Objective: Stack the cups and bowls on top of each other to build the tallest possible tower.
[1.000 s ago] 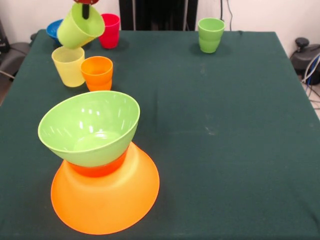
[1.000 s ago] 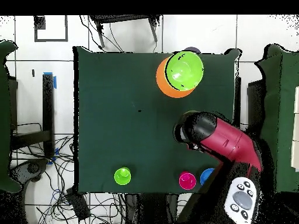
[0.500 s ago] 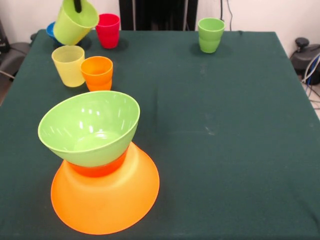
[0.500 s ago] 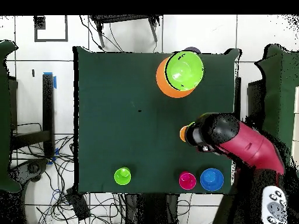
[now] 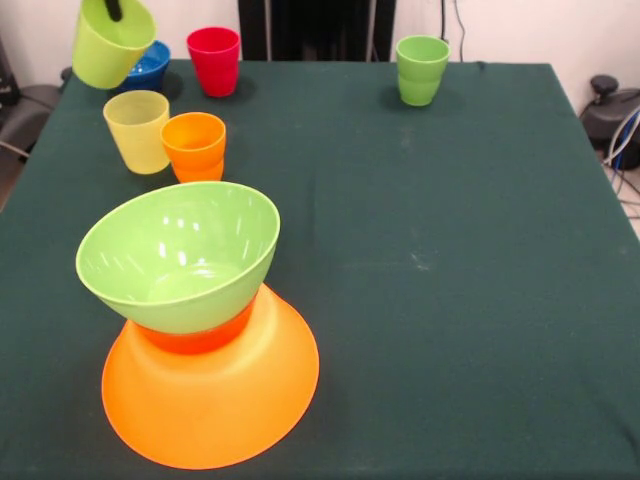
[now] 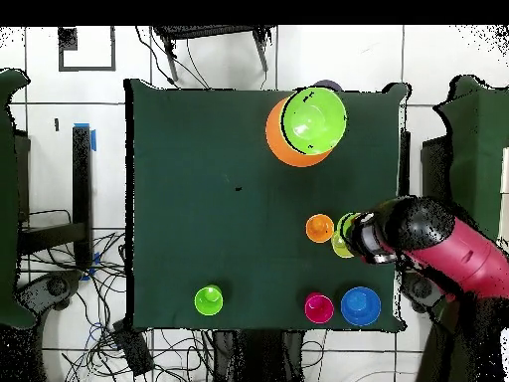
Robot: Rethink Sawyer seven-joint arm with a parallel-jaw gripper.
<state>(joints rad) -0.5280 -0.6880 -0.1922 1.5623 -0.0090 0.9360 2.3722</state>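
Note:
My gripper [image 5: 113, 11] is at the top left of the front view, shut on a lime green cup [image 5: 108, 48] that hangs tilted in the air, one black finger inside its rim. The tower stands near the front left: a wide orange bowl [image 5: 210, 400] upside down, a small orange-red bowl [image 5: 200, 340] on it, and a lime green bowl [image 5: 180, 255] on top, leaning. On the cloth stand a yellow cup [image 5: 137, 130], an orange cup [image 5: 195, 147], a red cup [image 5: 215, 60] and a darker green cup [image 5: 422, 70]. A blue bowl [image 5: 147, 68] sits behind the held cup.
The table [image 5: 450, 250] wears a dark green cloth. From overhead, the red and black arm [image 6: 432, 244] reaches over the table's right edge, beside the orange cup [image 6: 319, 228]. Cables and chairs surround the table.
The gripper has carried the lime green cup up and toward the left edge of the front view, uncovering the blue bowl. Overhead, the arm has swung out toward the table's right edge.

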